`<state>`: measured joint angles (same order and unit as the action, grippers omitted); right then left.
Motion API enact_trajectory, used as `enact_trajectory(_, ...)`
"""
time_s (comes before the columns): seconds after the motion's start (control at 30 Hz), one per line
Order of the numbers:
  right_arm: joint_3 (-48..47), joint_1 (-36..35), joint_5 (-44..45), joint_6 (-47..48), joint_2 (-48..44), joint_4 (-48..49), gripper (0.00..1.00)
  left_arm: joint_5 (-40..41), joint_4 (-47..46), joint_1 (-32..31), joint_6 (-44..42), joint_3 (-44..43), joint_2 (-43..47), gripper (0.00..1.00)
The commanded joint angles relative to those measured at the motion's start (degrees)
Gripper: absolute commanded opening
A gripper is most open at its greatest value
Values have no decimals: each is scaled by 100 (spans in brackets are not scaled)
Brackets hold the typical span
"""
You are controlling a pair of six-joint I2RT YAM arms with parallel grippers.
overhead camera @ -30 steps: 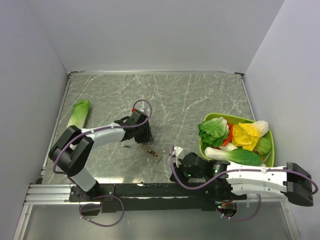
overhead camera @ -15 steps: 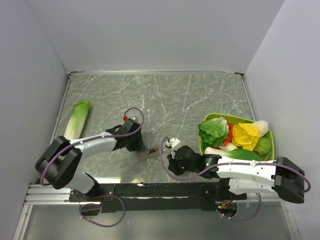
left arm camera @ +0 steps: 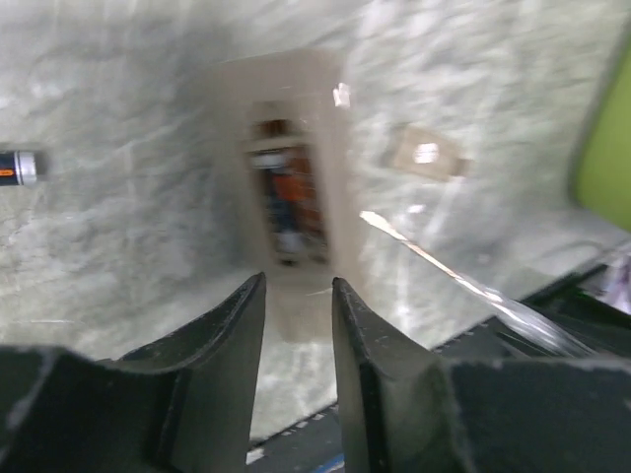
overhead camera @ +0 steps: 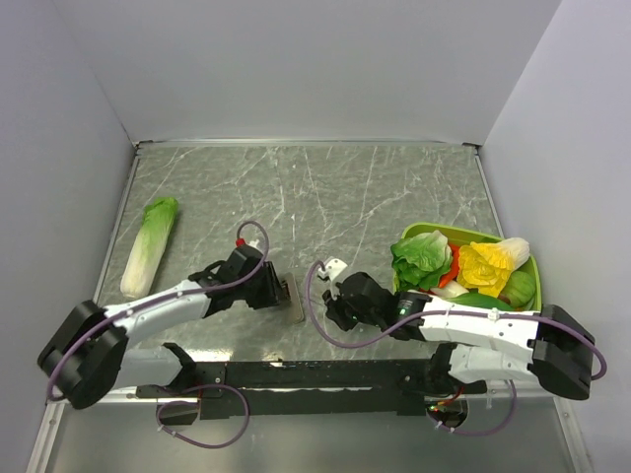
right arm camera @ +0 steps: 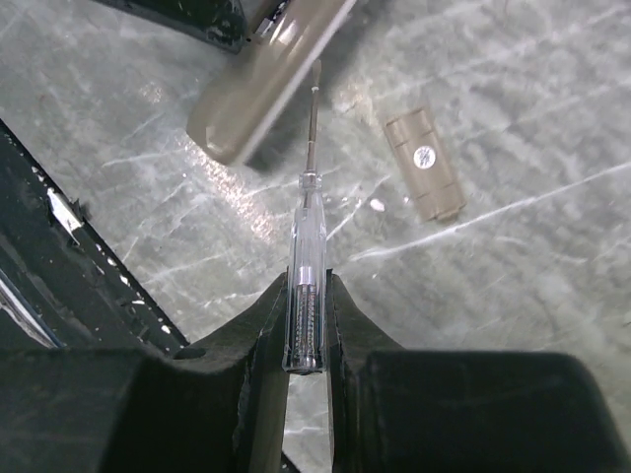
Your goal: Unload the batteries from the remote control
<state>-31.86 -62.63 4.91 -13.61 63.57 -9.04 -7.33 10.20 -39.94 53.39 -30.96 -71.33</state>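
The remote, its cover and a loose battery are close to the middle of the surface's near edge, where the two arms are meeting. The left gripper [left arm camera: 298,296] is just above the remote [left arm camera: 291,187], with its jaws partly open and not around its short end. The remote's long axis is running straight away from that gripper. Its grey-tan face is turned up with the dark recess open. It looks to be raised a little off the surface, judging by the shadow under it.

The right gripper [right arm camera: 307,296] is clamping a clear-handled screwdriver [right arm camera: 305,246]. The shaft is pointing ahead at the remote, which is lying just to that gripper's left and crossing the shaft's line at a slant. The tip is sitting at the remote's long edge; whether it is touching cannot be told. The right arm is therefore the one placed to pry.

The cover [right arm camera: 425,164] is lying flat on the surface beside the remote, apart from it. One battery [left arm camera: 286,212] is showing inside the recess, blurred. Another battery [left arm camera: 14,168] is lying loose on the surface, off to one side of the remote.
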Motion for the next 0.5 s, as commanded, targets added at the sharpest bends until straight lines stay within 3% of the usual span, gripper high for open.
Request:
enact_trajectory(0.0, -330, 32, 176, 472, -239, -273, 0, 108, 87, -5, 23, -94, 567, 40)
enact_trajectory(0.23, -593, 67, 460, 701, -538, -1091, 0, 478, 544, 268, -285, -568, 515, 41)
enact_trajectory(0.47, -461, 189, -727, 2658, -504, -318, 0, 453, 414, 698, -425, -525, 322, 38)
